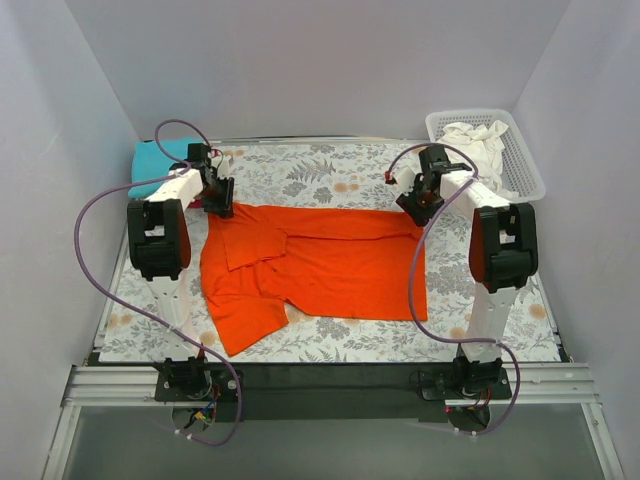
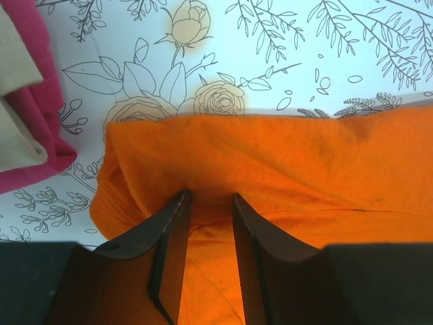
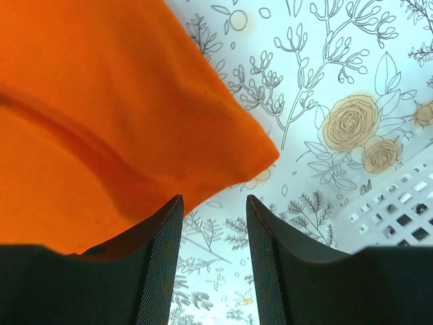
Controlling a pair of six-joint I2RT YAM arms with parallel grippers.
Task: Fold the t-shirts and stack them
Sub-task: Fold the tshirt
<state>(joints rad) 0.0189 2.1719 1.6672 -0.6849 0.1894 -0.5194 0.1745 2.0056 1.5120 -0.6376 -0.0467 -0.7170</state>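
One bright orange t-shirt (image 1: pixel 320 265) spread mostly flat at centre frame on the grey floral cloth (image 1: pixel 330 170) covering the counter, with a sleeve and the lower left part rumpled and turned over. At its upper left corner, the left pincer (image 1: pixel 218 198), lowered onto the fabric. Seen from the left wrist, fingers a narrow gap apart, orange cloth between them and bunched just past the tips; clamped or merely resting, cannot tell. At the upper right corner, the right pincer (image 1: pixel 418 203), parted, with bare floral print showing through the gap and the shirt's corner just ahead of the fingertips. Teal t-shirt (image 1: pixel 152 160) at upper left, behind the left arm. Crimson t-shirt (image 2: pixel 37 128) at the left edge of the left wrist view, near the orange one but apart. White t-shirt (image 1: pixel 480 140) crumpled inside the white lattice basket (image 1: pixel 527 182), upper right.
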